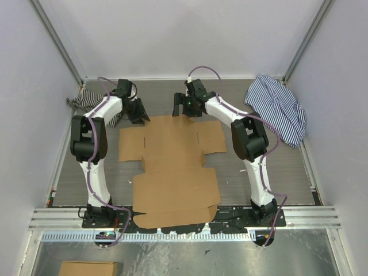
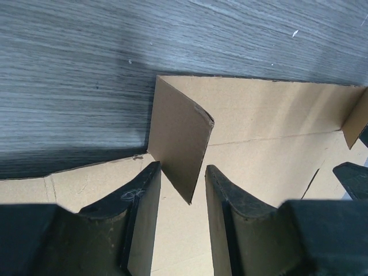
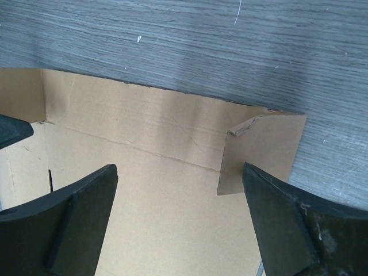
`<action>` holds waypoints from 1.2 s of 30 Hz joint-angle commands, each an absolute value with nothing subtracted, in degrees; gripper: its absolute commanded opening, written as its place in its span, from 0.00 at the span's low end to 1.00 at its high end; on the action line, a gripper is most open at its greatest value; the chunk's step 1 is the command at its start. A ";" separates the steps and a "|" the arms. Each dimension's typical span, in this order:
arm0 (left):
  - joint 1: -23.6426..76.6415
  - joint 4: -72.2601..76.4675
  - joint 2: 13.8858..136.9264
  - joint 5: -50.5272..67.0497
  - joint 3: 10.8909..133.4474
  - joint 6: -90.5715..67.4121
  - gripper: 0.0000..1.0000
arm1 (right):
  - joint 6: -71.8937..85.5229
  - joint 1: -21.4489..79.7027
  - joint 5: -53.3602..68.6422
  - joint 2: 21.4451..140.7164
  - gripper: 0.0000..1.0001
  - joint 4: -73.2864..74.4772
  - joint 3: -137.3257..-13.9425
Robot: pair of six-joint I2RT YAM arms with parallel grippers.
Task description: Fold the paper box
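Observation:
The paper box (image 1: 172,167) is a brown die-cut cardboard sheet lying mostly flat in the middle of the table. My left gripper (image 1: 138,118) is at its far left corner. In the left wrist view a corner flap (image 2: 175,144) stands up and its tip reaches between the open fingers of the left gripper (image 2: 181,167) without being pinched. My right gripper (image 1: 179,108) is at the far edge of the sheet. In the right wrist view the right gripper (image 3: 179,172) is wide open over the sheet (image 3: 155,190), and a raised small flap (image 3: 259,152) stands beside its right finger.
A blue-striped cloth (image 1: 279,109) lies at the far right and a darker striped cloth (image 1: 86,100) at the far left. A metal rail (image 1: 184,218) runs along the near edge. A small cardboard piece (image 1: 87,268) lies below it.

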State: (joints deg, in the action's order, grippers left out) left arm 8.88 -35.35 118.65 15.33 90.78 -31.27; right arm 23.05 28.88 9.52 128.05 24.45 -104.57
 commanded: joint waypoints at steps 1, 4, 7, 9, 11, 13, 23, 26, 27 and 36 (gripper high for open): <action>9.23 -36.22 116.24 14.40 93.97 -30.54 0.44 | 22.79 29.53 9.99 127.39 0.94 23.11 -106.61; 9.23 -37.22 116.19 13.45 95.46 -30.16 0.44 | 22.70 29.53 9.88 127.37 0.94 23.19 -106.68; 9.02 -38.49 116.25 11.66 96.72 -29.59 0.45 | 22.61 29.66 9.75 127.30 0.94 23.15 -106.53; 8.65 -38.50 116.07 11.35 97.03 -29.73 0.45 | 22.54 29.63 9.67 127.19 0.94 23.20 -106.38; 8.44 -37.89 116.30 11.70 97.03 -29.93 0.45 | 22.46 29.62 9.71 127.35 0.94 23.14 -106.43; 8.44 -37.58 116.96 12.90 97.23 -30.24 0.45 | 22.46 29.62 9.79 127.67 0.94 23.19 -106.52; 9.00 -34.46 119.03 15.27 96.96 -32.46 0.45 | 22.37 30.23 9.87 129.58 0.94 23.02 -108.46; 9.30 -34.68 120.65 15.66 97.95 -32.65 0.45 | 22.35 30.32 9.85 130.79 0.93 23.78 -109.57; 9.39 -34.67 121.20 15.72 98.06 -32.69 0.45 | 22.39 30.39 9.79 131.19 0.93 23.82 -109.64; 10.08 -34.35 125.66 15.68 97.61 -32.54 0.45 | 22.17 30.44 8.96 134.30 0.93 24.70 -109.13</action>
State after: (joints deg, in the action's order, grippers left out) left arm 9.37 -35.11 123.22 14.66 96.47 -32.21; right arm 22.70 30.04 9.47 132.81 24.10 -107.59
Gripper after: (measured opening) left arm 0.448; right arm 0.928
